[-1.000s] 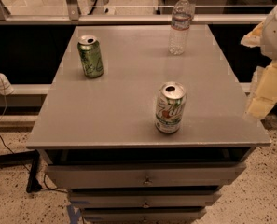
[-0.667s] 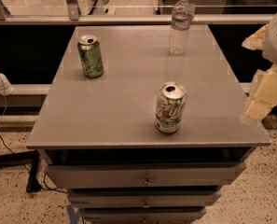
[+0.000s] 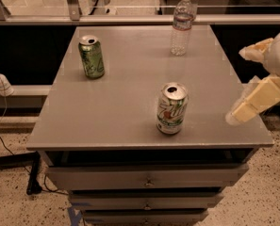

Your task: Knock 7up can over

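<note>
The 7up can [image 3: 172, 108] is white and silver with green lettering and a silver top. It stands upright on the grey table [image 3: 130, 117], near the front edge and right of centre. My gripper [image 3: 237, 86] is at the table's right edge, to the right of the can and apart from it. Its two cream fingers [image 3: 255, 101] are spread apart and hold nothing.
An all-green can [image 3: 91, 57] stands upright at the back left of the table. A clear water bottle [image 3: 182, 25] stands at the back right. Drawers sit under the tabletop. A rail and glass panel run behind the table.
My gripper has moved a little left, toward the table's right edge and the 7up can. The cans and the bottle have not moved.
</note>
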You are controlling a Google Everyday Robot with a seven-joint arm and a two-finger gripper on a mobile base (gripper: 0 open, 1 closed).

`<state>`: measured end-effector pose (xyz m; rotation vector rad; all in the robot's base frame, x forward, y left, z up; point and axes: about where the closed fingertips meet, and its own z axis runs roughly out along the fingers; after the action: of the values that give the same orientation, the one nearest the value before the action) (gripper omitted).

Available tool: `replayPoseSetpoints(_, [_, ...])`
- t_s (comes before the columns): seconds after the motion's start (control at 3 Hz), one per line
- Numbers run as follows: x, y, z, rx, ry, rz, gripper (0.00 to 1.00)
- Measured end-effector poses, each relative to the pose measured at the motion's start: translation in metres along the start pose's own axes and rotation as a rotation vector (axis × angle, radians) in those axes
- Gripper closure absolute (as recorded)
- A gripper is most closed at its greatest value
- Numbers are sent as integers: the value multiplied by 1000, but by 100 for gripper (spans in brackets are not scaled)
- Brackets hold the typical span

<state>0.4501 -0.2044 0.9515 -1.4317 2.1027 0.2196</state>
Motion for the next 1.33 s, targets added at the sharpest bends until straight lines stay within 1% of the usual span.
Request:
replayPoseSetpoints(0.33, [-15, 4, 21, -25, -178, 52, 0])
replayPoseSetpoints(0.67, [-28, 13, 46, -46, -306, 75, 0])
replayPoseSetpoints(1.0, [-31, 21, 71, -57, -382, 87, 0])
replayPoseSetpoints(1.33, [-31, 27, 93, -65, -435, 104, 0])
